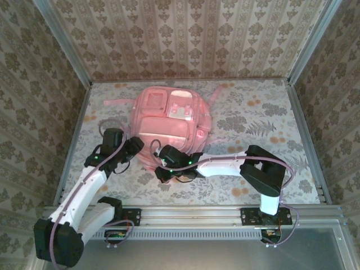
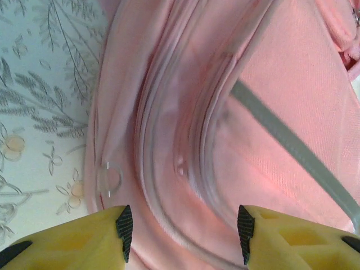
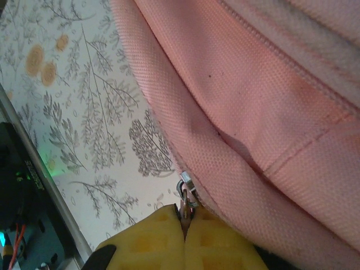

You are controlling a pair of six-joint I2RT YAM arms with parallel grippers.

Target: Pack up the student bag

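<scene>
Top external view
1. The student bag point(image 1: 169, 124) lies flat on the flower-patterned bench point(image 1: 253, 121), at the middle of the far half. Its front pockets face up and its pink straps stick out to the left and right.
2. The left hand point(image 1: 133, 147) sits at the bag's near-left corner, just beside the fabric.
3. The right hand point(image 1: 162, 169) sits at the bag's near edge, right of the left hand. Its arm reaches in across the bench from the right.
4. Whether either hand is apart or together cannot be read from this height.

Left wrist view
1. The left hand point(image 2: 183, 236) has its two yellow fingers point(image 2: 84, 242) apart, with nothing clamped between them.
2. Pink bag fabric point(image 2: 281, 112) lies below and beyond the gap. Curved zip tracks run across it, and a grey strip point(image 2: 292, 152) runs diagonally.
3. The bench cover point(image 2: 39, 84) shows at the left, beside the bag's edge.

Right wrist view
1. The right hand point(image 3: 184, 230) has its fingers together, clamped on a small metal zip pull point(image 3: 185, 194).
2. The pull sits at the lower edge of the bag point(image 3: 253, 101), where the fabric meets the bench point(image 3: 84, 101).
3. The bag occupies the upper right and the bench cover the left.
</scene>
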